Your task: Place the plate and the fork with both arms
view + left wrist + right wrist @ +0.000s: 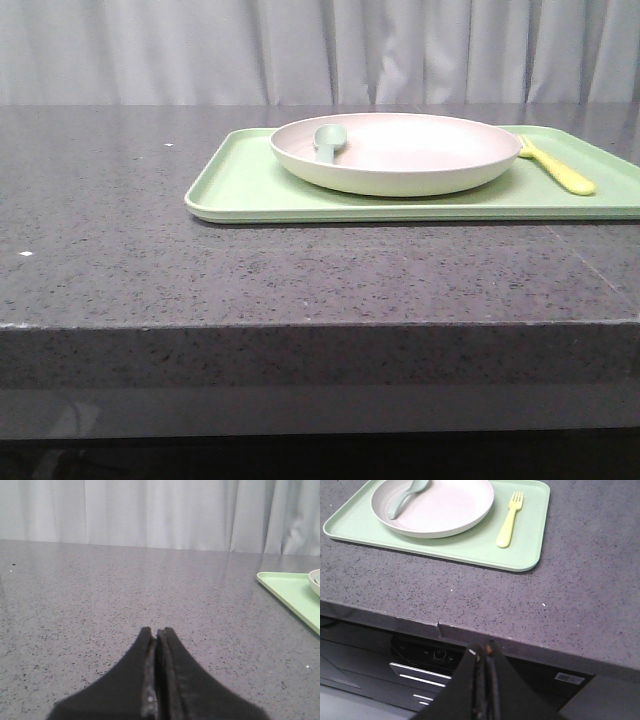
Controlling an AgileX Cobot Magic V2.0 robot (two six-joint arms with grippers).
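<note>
The cream plate [400, 152] sits on the light-green tray [250, 185] on the grey stone table, and shows in the right wrist view [440, 507] too. The pale-yellow fork [558, 166] lies on the tray just right of the plate, and shows in the right wrist view [509, 519]. My left gripper [157, 631] is shut and empty, low over bare table well left of the tray. My right gripper [482, 648] is shut and empty, back beyond the table's front edge. Neither gripper shows in the front view.
A grey-green spoon [329, 141] lies inside the plate at its left side. The tray's corner [292, 592] shows at the right of the left wrist view. A grey curtain hangs behind the table. The table's front edge [440, 625] has a seam.
</note>
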